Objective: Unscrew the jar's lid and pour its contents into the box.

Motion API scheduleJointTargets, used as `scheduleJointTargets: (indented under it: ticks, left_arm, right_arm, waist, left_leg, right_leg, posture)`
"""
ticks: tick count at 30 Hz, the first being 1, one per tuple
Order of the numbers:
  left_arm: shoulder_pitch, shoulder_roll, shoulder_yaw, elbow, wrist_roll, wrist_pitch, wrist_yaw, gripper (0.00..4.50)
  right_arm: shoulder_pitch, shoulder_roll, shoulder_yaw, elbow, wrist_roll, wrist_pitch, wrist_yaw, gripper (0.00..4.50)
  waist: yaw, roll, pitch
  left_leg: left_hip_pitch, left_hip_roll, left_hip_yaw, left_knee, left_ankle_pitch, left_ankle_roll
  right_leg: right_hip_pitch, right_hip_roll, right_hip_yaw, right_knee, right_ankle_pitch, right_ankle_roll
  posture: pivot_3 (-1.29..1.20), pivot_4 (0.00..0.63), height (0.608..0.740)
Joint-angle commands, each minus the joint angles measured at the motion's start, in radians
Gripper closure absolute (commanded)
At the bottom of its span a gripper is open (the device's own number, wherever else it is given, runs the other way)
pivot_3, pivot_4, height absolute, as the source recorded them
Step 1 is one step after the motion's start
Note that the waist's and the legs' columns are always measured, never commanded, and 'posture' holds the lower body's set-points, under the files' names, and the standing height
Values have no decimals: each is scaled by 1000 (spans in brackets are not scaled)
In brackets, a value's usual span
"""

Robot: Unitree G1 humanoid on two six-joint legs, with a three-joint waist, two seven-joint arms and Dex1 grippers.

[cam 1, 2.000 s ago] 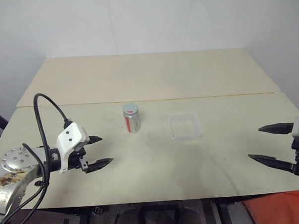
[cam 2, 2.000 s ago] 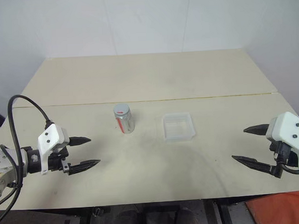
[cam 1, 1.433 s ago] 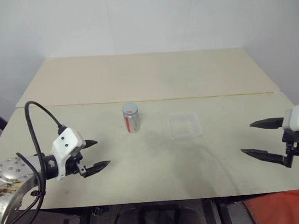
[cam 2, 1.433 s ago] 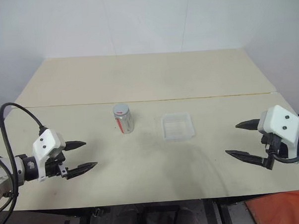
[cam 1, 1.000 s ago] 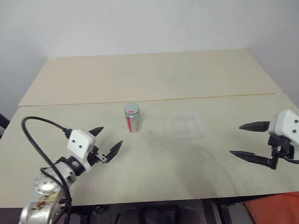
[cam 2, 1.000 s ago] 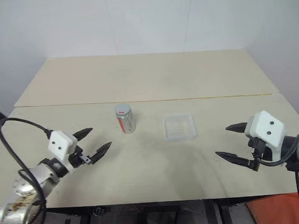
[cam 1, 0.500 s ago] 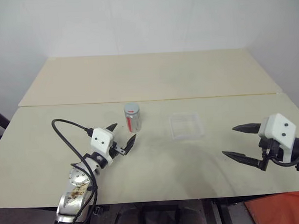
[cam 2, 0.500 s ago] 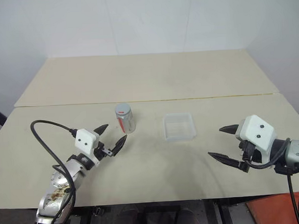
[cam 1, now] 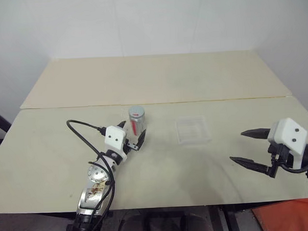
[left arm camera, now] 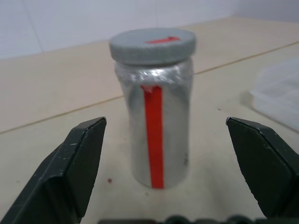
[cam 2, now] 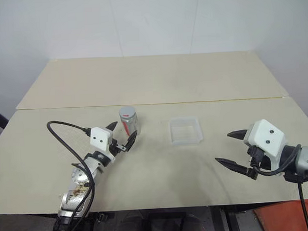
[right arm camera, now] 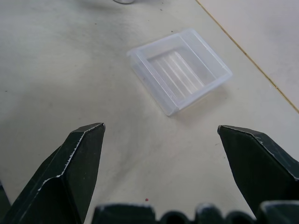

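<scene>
The silver-grey jar [cam 1: 137, 124] with a red stripe stands upright on the near table, its grey lid [left arm camera: 153, 45] on top. The contents are hidden inside it. My left gripper [cam 1: 132, 132] is open and level. Its fingers [left arm camera: 70, 163] flank the jar's near side without touching it. The clear box [cam 1: 192, 130] lies flat to the right of the jar, and the right wrist view shows the box [right arm camera: 180, 70] with nothing in it. My right gripper [cam 1: 237, 146] hovers open near the table's right front, well short of the box.
Two beige tables [cam 1: 157, 79] stand joined along a seam [cam 1: 220, 99] behind the jar and box. The front edge [cam 1: 199, 204] runs just below both arms. A black cable [cam 1: 83, 130] loops up from the left wrist.
My left gripper has moved forward and to the right, from open table left of the jar to either side of it. The right gripper has moved a little to the left; the jar and box have stayed put.
</scene>
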State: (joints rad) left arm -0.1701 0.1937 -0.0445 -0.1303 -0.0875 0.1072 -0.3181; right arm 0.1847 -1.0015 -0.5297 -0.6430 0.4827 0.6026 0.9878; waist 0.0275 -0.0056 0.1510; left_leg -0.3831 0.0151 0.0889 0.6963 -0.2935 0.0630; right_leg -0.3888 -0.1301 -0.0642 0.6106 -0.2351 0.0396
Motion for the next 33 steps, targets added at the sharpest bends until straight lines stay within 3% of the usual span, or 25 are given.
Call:
scheduleJointTargets:
  ticks: [1,7,21,24,30,33]
  left_arm:
    - [-49,-28,4,36,-5,-40,16,14]
    - [-115,-79,17,128,-3,-67,44,14]
    - [-155,-92,6,244,19,-160,58,14]
    - [-164,-95,4,262,17,-179,50,642]
    - [-175,-88,2,296,23,-206,37,2624]
    - [-173,-86,3,303,19,-216,32,2638]
  right_arm:
    - [2,5,-40,-27,-3,-6,-19,0]
    - [-4,9,-55,-33,7,-5,-32,0]
    - [32,27,-84,-47,0,-12,-45,0]
    - [35,30,-85,-44,-5,-17,-48,0]
    - [39,34,-86,-42,-15,-24,-50,0]
    - [39,37,-93,-44,-19,-24,-52,0]
  waist:
    - [1,0,0]
    - [5,0,0]
    - [11,0,0]
    - [11,0,0]
    - [10,0,0]
    - [10,0,0]
  left_leg:
    - [0,0,0,0,0,0]
    - [0,0,0,0,0,-1]
    - [-1,0,0,0,0,-1]
    - [-1,0,0,0,1,-1]
    - [-1,0,0,0,0,-1]
    - [-1,0,0,0,0,-1]
  right_leg:
    - [0,0,0,0,0,0]
    - [0,0,-1,0,0,0]
    - [0,0,-1,0,0,0]
    - [0,0,-1,0,0,0]
    - [0,0,-1,0,0,0]
    - [0,0,-1,0,0,0]
  posture:
    - [0,150,740]
    - [0,150,740]
    - [0,150,740]
    - [0,150,740]
    - [0,150,740]
    - [0,150,740]
